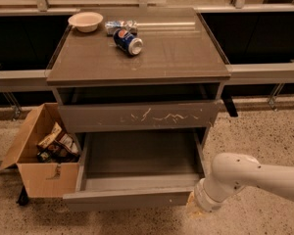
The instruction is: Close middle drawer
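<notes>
The middle drawer [127,199] is pulled far out of the grey cabinet. Its plain smooth front faces me low in the view, and its shallow inside looks empty. Above it is the grey drawer front with jagged white scratches [137,115], out only a little. My white arm [250,177] comes in from the right. My gripper [192,210] is at the arm's lower end, mostly hidden by the wrist, right at the right end of the middle drawer's front.
On the cabinet top [186,53] lie a tipped soda can [128,41], a crumpled wrapper [118,25] and a white bowl [85,21]. An open cardboard box [36,153] with snack bags stands on the floor to the left of the drawer. A rail runs behind.
</notes>
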`<state>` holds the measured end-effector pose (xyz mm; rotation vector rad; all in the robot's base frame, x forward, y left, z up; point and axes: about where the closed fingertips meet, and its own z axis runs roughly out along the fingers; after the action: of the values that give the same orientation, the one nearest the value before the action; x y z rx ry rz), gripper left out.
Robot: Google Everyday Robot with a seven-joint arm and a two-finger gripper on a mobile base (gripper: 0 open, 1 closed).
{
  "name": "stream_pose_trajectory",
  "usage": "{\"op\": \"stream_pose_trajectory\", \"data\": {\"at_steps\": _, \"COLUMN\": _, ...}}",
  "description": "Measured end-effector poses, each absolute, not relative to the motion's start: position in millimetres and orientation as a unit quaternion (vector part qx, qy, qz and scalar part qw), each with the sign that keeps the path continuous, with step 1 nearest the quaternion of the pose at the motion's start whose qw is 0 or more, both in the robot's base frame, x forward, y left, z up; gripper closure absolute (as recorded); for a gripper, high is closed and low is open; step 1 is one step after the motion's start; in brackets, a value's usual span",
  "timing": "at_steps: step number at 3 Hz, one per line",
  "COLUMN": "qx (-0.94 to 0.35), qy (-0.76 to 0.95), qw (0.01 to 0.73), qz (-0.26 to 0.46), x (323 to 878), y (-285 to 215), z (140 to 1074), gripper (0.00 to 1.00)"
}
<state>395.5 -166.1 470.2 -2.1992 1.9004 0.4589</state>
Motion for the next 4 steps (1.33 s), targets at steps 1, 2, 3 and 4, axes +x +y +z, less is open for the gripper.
{"op": "stream_pose_trajectory", "data": {"at_steps": 1, "qx": -0.758, "qy": 0.63, "qw": 0.115, "qz": 0.129, "x": 423.3, "y": -161.1, "z": 420.4, "gripper": 1.0}}
{"op": "stream_pose_trajectory", "data": {"at_steps": 2, "qx": -0.764, "qy": 0.622, "qw": 0.126, "qz": 0.117, "x": 440.5, "y": -153.9, "z": 402.8, "gripper": 1.0}}
{"op": "stream_pose_trajectory", "data": {"at_steps": 3, "qx": -0.764, "qy": 0.622, "qw": 0.127, "qz": 0.116, "x": 440.9, "y": -153.3, "z": 401.5, "gripper": 0.82}}
{"op": "stream_pose_trajectory", "data": {"at_steps": 4, "qx": -0.764, "qy": 0.622, "qw": 0.127, "qz": 0.116, "x": 440.9, "y": -153.3, "z": 401.5, "gripper": 0.59}}
